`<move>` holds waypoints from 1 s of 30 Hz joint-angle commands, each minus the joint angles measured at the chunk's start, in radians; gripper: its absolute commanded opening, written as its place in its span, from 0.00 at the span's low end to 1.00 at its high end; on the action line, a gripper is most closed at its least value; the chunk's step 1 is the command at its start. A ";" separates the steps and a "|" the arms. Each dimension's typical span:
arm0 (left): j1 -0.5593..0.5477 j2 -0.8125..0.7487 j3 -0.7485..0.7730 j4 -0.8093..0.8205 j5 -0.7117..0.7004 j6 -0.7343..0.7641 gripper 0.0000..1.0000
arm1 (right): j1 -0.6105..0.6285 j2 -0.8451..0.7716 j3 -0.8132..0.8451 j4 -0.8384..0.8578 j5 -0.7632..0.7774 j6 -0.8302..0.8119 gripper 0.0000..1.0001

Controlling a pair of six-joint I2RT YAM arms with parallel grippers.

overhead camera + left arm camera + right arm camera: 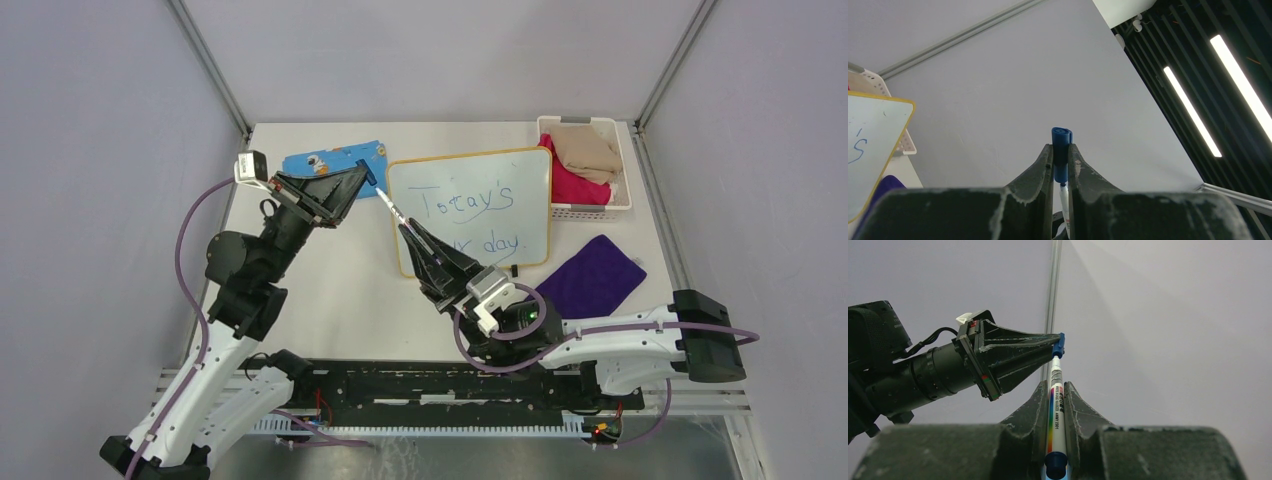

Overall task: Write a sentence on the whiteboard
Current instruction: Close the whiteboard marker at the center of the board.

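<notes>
The whiteboard (532,172) lies flat at 1 o'clock from the table (340,275) centre with the blue sentence (465,203) in 2 lines on it, and at its 9 o'clock edge the left gripper (366,178), nearly closed, pinches the blue cap (1061,145) at the tip of the marker (1055,405), which the right gripper (1055,392) clamps just as narrowly.

The whiteboard (535,215) is white with a thin yellow-tan rim, and the sentence (465,202) on it is blue. The marker (1054,405) has a white barrel with a rainbow stripe and black print, and its cap (1061,150) is blue. On the white counter (330,280) are a blue cloth (345,158) patterned with small pale figures, a deep purple cloth (592,277), and a white basket (590,120) holding a beige cloth (590,150) and a magenta cloth (575,185).
</notes>
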State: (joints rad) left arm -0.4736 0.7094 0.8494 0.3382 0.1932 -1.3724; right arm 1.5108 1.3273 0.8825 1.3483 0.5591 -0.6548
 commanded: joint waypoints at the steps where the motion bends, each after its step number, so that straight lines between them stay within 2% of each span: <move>1: -0.003 -0.013 0.007 0.025 0.022 0.008 0.02 | -0.005 0.003 0.044 0.022 0.002 0.015 0.00; 30: -0.008 -0.027 0.001 -0.009 0.008 0.031 0.02 | -0.010 0.003 0.047 0.022 -0.001 0.027 0.00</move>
State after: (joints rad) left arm -0.4755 0.6960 0.8494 0.3279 0.1932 -1.3716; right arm 1.5032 1.3350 0.8864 1.3449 0.5602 -0.6437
